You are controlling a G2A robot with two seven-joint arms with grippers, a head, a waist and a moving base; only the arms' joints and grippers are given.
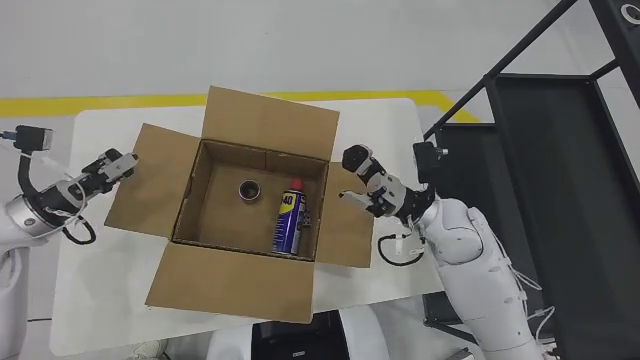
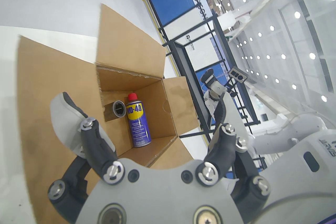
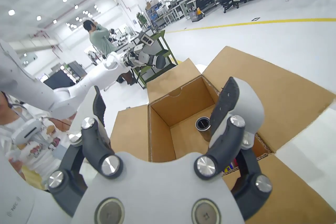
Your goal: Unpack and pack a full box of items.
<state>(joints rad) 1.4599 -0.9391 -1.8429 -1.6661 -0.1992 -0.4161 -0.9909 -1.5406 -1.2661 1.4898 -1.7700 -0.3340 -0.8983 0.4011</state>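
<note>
- Top view: cardboard box [image 1: 270, 120] on white table [image 1: 100, 290], flaps open.
- Inside box: blue/yellow spray can [image 1: 290, 222] w/ red cap, lying on its side, right of ctr. Dark tube [image 1: 249, 191] just left of it, open end up, not touching.
- Left gripper [image 1: 124, 164] over left flap, fingers spread, empty.
- Right gripper [image 1: 352, 176] over right flap, fingers spread, empty.
</note>
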